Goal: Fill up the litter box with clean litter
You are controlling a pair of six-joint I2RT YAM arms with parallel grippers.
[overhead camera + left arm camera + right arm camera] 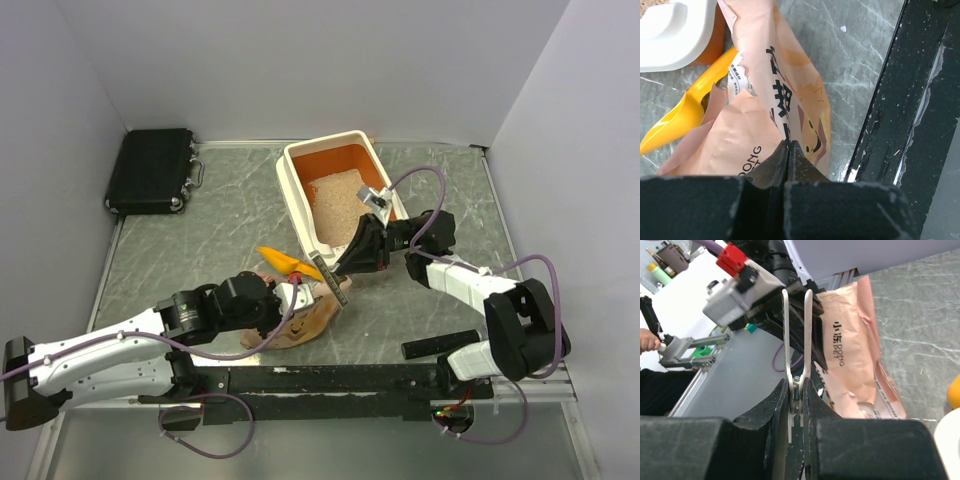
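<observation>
The litter box [292, 185], cream-white outside and orange inside, stands at the back middle with pale beige clean litter [340, 198] in it. Its white corner shows in the left wrist view [675, 35]. My left gripper [300, 300] is shut on the edge of the peach-pink printed bag [318, 315], which lies on the table in front of the box; the left wrist view shows the jaws [788, 145] pinching the bag [765, 115]. My right gripper [347, 266] is shut on a pale two-pronged clip [796, 330] and holds it just above the bag [855, 360].
A yellow-orange scoop [279, 261] lies between the bag and the box, and shows in the left wrist view [680, 117]. A black case [152, 170] lies at the back left. A black bar [440, 345] lies near the right arm's base.
</observation>
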